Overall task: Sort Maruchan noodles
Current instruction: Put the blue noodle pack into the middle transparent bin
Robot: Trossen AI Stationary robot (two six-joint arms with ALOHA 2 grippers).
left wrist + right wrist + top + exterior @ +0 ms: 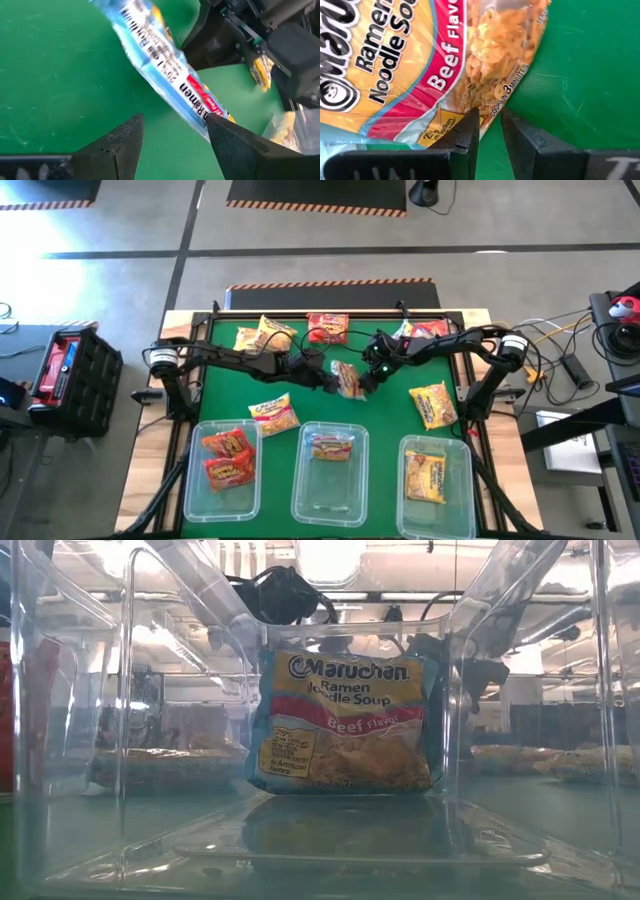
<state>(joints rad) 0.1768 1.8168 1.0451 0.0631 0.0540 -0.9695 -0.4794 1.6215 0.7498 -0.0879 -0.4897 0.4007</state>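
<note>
- Three clear tubs are lined up along the near edge of the green table (395,420): the left tub (222,470) holds two red packets, the middle tub (331,470) one beef packet (345,720), the right tub (436,475) one yellow packet.
- Eight packets are counted outside the tubs: five along the far edge, one near the left tub, one at right.
- The eighth, a beef packet (347,379), is held up at the centre.
- It is pinched at its edge by the right gripper (490,131).
- The left gripper (172,135) is seen with fingers apart, one touching the packet's end.
</note>
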